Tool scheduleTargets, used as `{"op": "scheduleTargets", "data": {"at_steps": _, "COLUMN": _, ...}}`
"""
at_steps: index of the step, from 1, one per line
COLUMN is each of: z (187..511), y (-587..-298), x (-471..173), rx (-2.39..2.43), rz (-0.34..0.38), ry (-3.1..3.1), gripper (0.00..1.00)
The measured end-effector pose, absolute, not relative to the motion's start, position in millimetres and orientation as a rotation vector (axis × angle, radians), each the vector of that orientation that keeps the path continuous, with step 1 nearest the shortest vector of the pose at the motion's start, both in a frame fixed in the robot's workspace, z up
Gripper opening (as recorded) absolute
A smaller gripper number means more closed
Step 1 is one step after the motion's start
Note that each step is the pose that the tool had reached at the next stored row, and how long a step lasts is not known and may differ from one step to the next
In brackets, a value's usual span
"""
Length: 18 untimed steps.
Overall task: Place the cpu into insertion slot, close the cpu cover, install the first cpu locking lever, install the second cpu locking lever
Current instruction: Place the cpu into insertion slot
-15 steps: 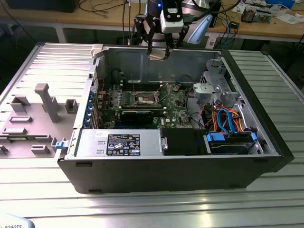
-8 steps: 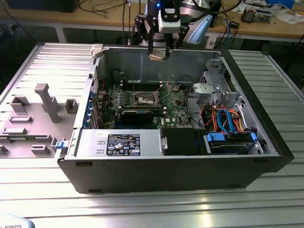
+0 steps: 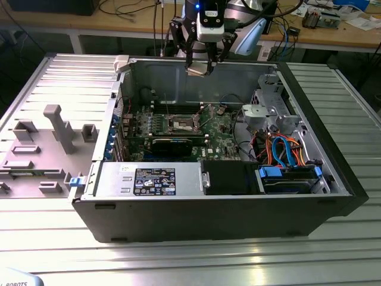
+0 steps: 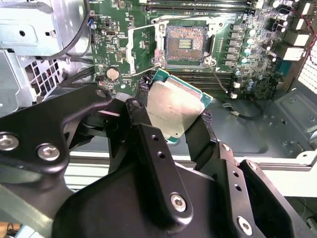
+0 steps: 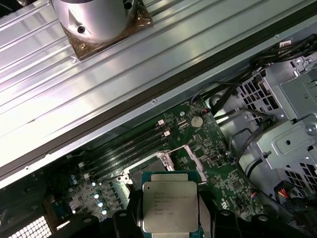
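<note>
In the exterior view my gripper [image 3: 200, 65] hangs above the open case [image 3: 238, 214], near its far wall, clamped on the cpu [image 3: 198, 71]. The slot [image 3: 181, 124] lies lower down on the green board [image 3: 220, 134], well apart from the chip and nearer the camera. I judge that I have to travel across before I descend. In the second wrist view the two black fingers [image 4: 136, 111] pinch the cpu [image 4: 173, 106] by opposite edges, with the metal top facing the camera. The slot [image 4: 184, 44] is beyond it, its dark centre and contacts uncovered. The chip's edges look turned against the slot's sides here, though that may be the camera's slant, so I would square them before going down. In the first wrist view the cpu [image 5: 170, 206] sits flat between the fingers and overlaps the near part of the slot [image 5: 159, 166]. To do this well I keep the chip level, centre it over the rim, lower it straight with no sideways slide across the contacts, and let go only once it rests flush.
</note>
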<state>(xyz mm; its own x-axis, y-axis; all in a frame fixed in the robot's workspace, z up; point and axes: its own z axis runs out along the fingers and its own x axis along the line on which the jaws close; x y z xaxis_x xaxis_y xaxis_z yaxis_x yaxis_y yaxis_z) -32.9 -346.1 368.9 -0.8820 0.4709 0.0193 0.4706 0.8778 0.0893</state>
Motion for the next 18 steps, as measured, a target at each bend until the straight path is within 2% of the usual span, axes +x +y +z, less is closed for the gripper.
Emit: {"op": "scheduleTargets", "data": {"at_steps": 18, "z": 368.8, "y": -346.1, "x": -32.9, "rx": 0.863, "rz": 0.143, "ry": 3.011, "gripper": 0.54}}
